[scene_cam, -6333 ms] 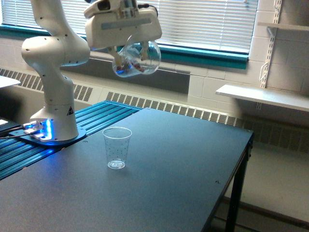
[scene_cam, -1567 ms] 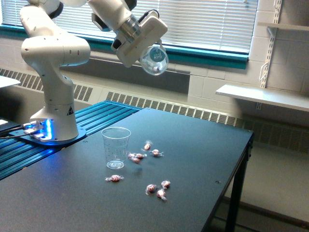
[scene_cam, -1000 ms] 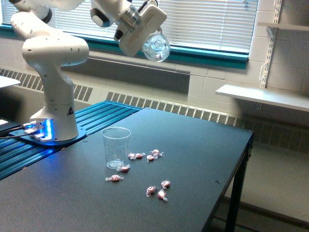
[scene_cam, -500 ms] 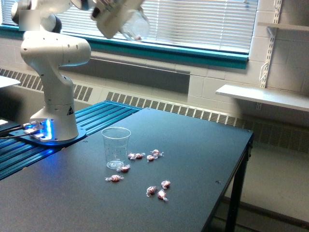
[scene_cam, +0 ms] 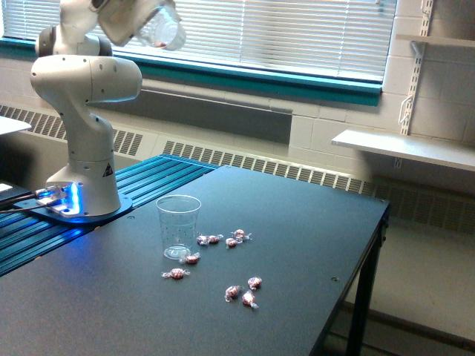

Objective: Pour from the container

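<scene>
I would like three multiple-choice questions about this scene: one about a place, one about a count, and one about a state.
1. Where do the wrapped candies lie?
A. Inside the cup
B. On the table beside the cup
C. On the wall shelf

2. How many candies can be counted on the table?
A. Three
B. Twelve
C. Nine

3. How does the clear cup stand?
A. Upright
B. Tipped on its side
C. Upside down

Answers:
1. B, since they are scattered on the dark tabletop toward the exterior view's right of the cup, and none shows inside it.
2. C, five near the cup's base and toward the right, one in front of it, and three nearer the table's front.
3. A, its open rim faces up. The container is held high in the hand, near the blinds.
</scene>
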`<state>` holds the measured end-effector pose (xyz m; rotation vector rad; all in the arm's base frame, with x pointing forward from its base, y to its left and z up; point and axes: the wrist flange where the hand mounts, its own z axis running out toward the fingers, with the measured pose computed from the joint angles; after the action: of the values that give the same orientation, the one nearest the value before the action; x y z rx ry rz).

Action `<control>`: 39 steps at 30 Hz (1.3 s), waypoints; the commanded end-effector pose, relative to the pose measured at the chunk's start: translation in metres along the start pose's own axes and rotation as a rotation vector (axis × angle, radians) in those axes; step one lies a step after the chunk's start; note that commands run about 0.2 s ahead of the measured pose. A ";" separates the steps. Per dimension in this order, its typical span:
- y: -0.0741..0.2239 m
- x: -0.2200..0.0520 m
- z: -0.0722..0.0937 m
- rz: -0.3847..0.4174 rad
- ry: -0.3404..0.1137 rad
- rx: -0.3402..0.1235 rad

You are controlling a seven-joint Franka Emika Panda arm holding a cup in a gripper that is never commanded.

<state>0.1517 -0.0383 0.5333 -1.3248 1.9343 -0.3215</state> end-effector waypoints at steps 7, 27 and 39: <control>0.013 0.010 0.064 0.046 -0.038 -0.209; 0.028 0.016 0.133 0.109 -0.072 -0.420; 0.027 0.015 0.133 0.106 -0.078 -0.413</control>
<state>0.2194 -0.0045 0.4514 -1.4280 2.0499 0.1237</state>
